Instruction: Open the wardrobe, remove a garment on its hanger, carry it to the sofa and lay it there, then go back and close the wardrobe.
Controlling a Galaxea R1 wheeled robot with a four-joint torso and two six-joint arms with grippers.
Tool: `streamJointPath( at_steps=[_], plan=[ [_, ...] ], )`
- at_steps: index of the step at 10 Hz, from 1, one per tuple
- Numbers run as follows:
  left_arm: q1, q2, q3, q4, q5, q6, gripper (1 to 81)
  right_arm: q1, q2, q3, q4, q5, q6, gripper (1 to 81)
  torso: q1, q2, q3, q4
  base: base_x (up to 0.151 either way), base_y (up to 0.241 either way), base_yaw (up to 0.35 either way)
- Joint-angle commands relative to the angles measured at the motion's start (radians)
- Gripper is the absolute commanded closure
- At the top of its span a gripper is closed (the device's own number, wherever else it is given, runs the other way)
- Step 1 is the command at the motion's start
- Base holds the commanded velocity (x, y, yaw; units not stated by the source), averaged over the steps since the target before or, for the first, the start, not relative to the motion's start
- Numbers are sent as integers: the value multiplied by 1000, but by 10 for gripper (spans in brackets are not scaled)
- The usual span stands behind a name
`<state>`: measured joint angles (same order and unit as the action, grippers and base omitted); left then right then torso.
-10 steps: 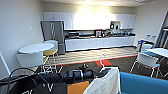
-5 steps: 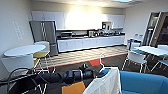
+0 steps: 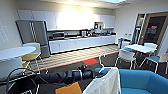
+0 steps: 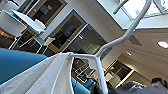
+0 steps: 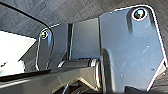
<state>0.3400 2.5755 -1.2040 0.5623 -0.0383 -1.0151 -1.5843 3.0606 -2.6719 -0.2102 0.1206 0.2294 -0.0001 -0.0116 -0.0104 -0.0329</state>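
My left arm comes in from the left of the head view, and the left gripper (image 3: 97,72) is shut on the white hanger (image 3: 101,62), whose hook stands up above it. The white garment (image 3: 105,84) hangs from the hanger over the near end of the blue sofa (image 3: 142,80) at the lower right. The left wrist view looks up along the hanger (image 4: 120,40), with the garment (image 4: 45,76) draped below it and the sofa (image 4: 15,62) behind. The right wrist view faces dark floor, and I cannot make out the right gripper's fingers there.
A round white table (image 3: 12,52) and a yellow chair (image 3: 31,57) stand at the left. A fridge (image 3: 32,35) and a long white kitchen counter (image 3: 82,42) line the back wall. A white table (image 3: 140,47) with light-blue-seated chairs is at the right. An orange object (image 3: 68,88) lies near the bottom edge.
The whole head view has shifted left, so the camera has turned right. More of the blue sofa shows now. The left arm still carries the hanger with the garment.
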Motion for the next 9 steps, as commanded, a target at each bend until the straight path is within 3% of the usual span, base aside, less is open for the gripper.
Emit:
streamJointPath(
  at_steps=[1, 9],
  plan=[
    [-167, -1, 35, 21, -52, 7, 811, 42, 8, 8, 3, -42, -4, 10, 0, 0, 0, 0, 0, 0, -230],
    [-164, -14, 37, 22, -52, 7, 811, 42, 9, 8, 3, -42, -4, 10, 0, 0, 0, 0, 0, 0, -235]
  ],
)
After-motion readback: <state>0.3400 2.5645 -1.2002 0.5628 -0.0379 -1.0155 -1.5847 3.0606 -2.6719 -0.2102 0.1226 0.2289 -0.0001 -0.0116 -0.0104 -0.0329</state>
